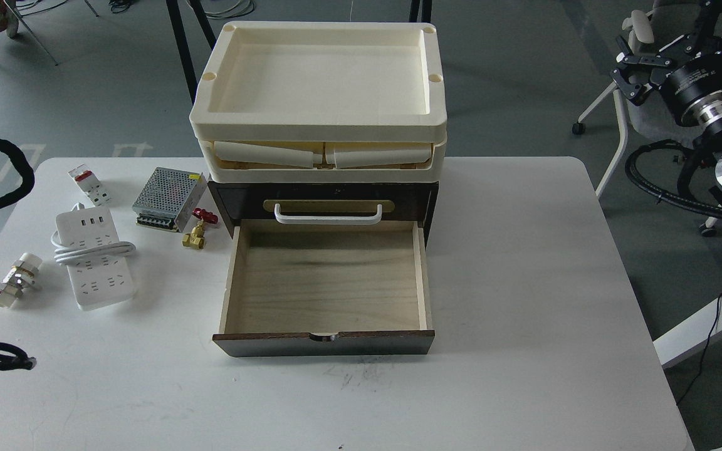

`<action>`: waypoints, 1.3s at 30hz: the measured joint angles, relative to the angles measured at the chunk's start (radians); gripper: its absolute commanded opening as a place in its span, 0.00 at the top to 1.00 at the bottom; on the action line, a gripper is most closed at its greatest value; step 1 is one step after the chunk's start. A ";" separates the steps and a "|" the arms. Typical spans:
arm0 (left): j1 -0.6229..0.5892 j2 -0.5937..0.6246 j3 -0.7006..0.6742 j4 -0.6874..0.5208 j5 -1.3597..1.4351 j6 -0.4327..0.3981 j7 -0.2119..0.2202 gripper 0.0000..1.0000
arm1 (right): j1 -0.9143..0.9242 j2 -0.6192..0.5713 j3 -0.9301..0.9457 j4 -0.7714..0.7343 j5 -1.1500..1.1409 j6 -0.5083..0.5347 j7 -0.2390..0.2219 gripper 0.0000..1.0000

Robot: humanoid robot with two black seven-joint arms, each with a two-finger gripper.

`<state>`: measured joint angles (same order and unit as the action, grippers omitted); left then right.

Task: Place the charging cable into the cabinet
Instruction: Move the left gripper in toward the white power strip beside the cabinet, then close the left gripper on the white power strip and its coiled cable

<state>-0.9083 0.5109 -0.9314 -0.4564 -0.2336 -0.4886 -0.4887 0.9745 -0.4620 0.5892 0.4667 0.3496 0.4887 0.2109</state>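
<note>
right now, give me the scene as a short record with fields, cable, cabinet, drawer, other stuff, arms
charging cable: white power strip on the table, left of the cabinet, cord looped across its middle
cabinet: dark brown box at table centre, cream trays stacked on top
drawer: lower drawer pulled open, nothing visible inside; white bar handle above it
nearby items: perforated metal box, brass valve with red handle, white-and-red socket block, small fitting
grippers: right gripper raised off the table at right; left gripper not in view
cable held: no

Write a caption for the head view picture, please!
White charging cable lies left of the cabinet, whose drawer is open.
</note>
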 measured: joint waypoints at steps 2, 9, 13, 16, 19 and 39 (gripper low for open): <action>0.016 0.051 0.001 -0.128 0.010 0.000 0.000 0.00 | -0.002 -0.013 0.001 -0.001 0.000 0.000 0.000 0.00; 0.066 0.304 0.061 -0.575 0.248 0.000 0.000 0.00 | -0.009 -0.030 0.003 -0.001 0.002 0.000 0.004 0.00; 0.135 0.446 0.064 -0.771 0.524 -0.001 0.000 0.00 | -0.019 -0.030 0.003 -0.001 0.002 0.000 0.004 0.00; 0.202 0.545 0.052 -0.877 0.714 -0.001 0.000 0.00 | -0.027 -0.033 0.004 -0.001 0.003 0.000 0.004 0.00; 0.266 0.635 0.049 -0.954 0.870 0.000 0.000 0.00 | -0.035 -0.042 0.004 0.000 0.003 0.000 0.005 0.00; 0.302 0.713 0.281 -1.068 2.148 0.000 0.000 0.07 | -0.085 -0.084 0.007 -0.003 0.005 0.000 0.007 0.00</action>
<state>-0.6060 1.2235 -0.6502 -1.5244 1.9140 -0.4887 -0.4889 0.8895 -0.5459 0.5963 0.4639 0.3544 0.4887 0.2179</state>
